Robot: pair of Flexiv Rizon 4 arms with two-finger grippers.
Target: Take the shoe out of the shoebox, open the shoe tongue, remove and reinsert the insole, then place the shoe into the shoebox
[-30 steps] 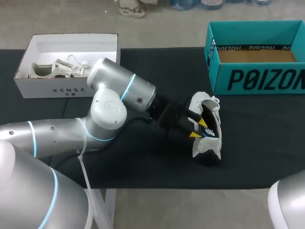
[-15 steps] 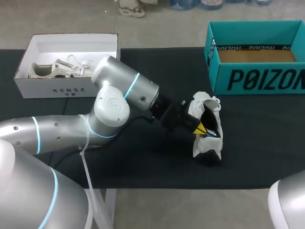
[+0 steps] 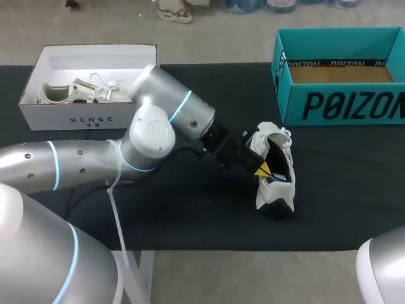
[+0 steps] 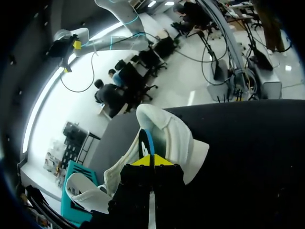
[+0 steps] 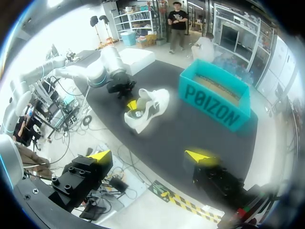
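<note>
one shoe (image 3: 275, 190) (image 4: 176, 138) (image 5: 145, 112): white with a dark inside, lying on the table (image 3: 190, 215) near its front edge, out of the shoebox and well apart from it; opening turned toward the left gripper.
insole (image 4: 149, 140): blue, showing as a thin edge standing in the shoe's opening, just ahead of the yellow tips.
left gripper (image 3: 261, 170) (image 4: 152, 161) (image 5: 131, 103): at the mouth of the shoe; narrow, tips almost together, with nothing between them.
left arm (image 3: 152, 136): coming in from the left side and lying across the middle of the table, elbow just in front of the white box.
right gripper (image 5: 148, 156): spread wide with nothing between the fingers; off the table past its edge, well apart from the shoe.
right arm (image 3: 383, 269): only a grey curve at the near right corner of the head view.
shoebox (image 3: 342, 104) (image 5: 214, 102): teal, open, upright at the table's far right; brown floor showing inside.
white box (image 3: 88, 117) (image 5: 138, 57): open, at the table's far left, with a pale shoe and loose laces inside.
</note>
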